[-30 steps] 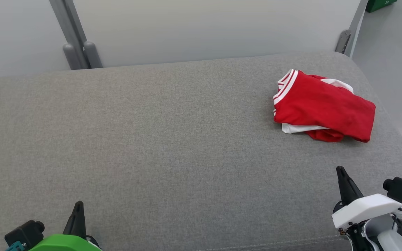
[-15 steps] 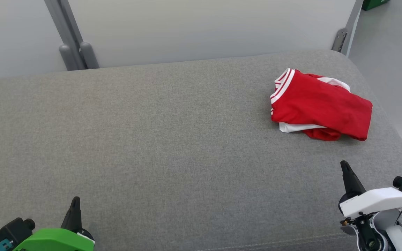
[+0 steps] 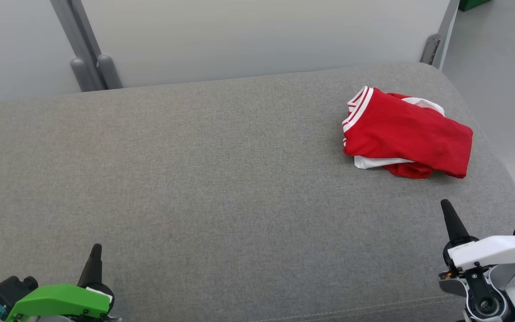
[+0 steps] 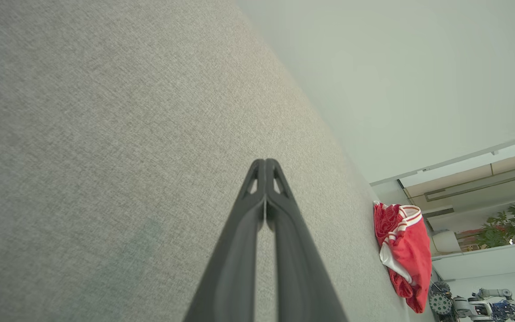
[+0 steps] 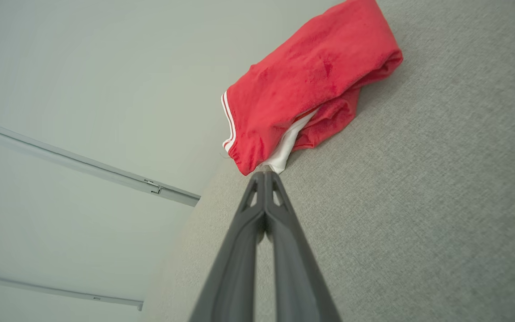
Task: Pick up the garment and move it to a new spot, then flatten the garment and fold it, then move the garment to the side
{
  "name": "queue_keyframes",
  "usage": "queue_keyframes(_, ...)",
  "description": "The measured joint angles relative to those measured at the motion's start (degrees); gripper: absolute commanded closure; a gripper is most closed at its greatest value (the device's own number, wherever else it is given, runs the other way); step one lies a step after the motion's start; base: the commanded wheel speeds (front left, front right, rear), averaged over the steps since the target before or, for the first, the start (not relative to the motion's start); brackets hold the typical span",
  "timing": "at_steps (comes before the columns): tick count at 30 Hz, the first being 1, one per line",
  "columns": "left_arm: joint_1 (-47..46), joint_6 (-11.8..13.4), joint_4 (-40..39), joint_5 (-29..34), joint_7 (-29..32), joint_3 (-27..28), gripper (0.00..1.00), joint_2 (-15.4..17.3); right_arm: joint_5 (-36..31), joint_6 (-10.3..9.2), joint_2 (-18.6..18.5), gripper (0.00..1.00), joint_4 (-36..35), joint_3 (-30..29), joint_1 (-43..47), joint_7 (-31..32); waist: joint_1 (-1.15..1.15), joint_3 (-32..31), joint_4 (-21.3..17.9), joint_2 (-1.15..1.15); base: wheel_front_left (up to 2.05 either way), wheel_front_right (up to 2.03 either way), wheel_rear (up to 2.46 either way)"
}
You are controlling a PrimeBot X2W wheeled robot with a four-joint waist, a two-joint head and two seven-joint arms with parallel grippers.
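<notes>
The garment [image 3: 407, 134] is a red shirt with white parts and red-and-white striped trim, folded into a loose bundle at the far right of the grey cushion [image 3: 204, 179]. It also lies ahead of the right wrist camera [image 5: 302, 89] and far off to the right in the left wrist view [image 4: 403, 255]. My right gripper [image 3: 446, 205] is shut and empty, a short way in front of the bundle without touching it; its closed tips [image 5: 265, 175] point at the white edge. My left gripper [image 3: 96, 248] is shut and empty at the near left [image 4: 265, 162].
A pale wall with grey metal posts [image 3: 85, 67] runs behind the cushion. The cushion's right edge drops to the floor [image 3: 508, 89] just past the garment. Its front seam [image 3: 329, 311] is near the bottom. Wide bare fabric lies between the grippers.
The head camera has shifted, so the whole scene slid slightly up and left. Both grippers sit a little higher and further out in the picture. The garment has not moved on the cushion.
</notes>
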Motion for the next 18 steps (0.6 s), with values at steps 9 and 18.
queue_keyframes(9, -1.0, -1.1, 0.5, -5.1, 1.8, 1.7, 1.00, -0.6, 6.4, 1.24, 1.0, 1.00, 0.3, -2.2, -0.5, 1.8, 0.00, 0.1, -0.4, 0.00, 0.00, 0.00, 0.00)
queue_keyframes(18, -2.0, -2.6, 1.4, -11.3, 3.4, 3.4, 1.00, -1.3, 12.6, 2.43, 2.0, 1.00, 0.6, -4.5, -1.5, 3.3, 0.00, 0.2, -0.8, 0.00, 0.00, 0.00, 0.00)
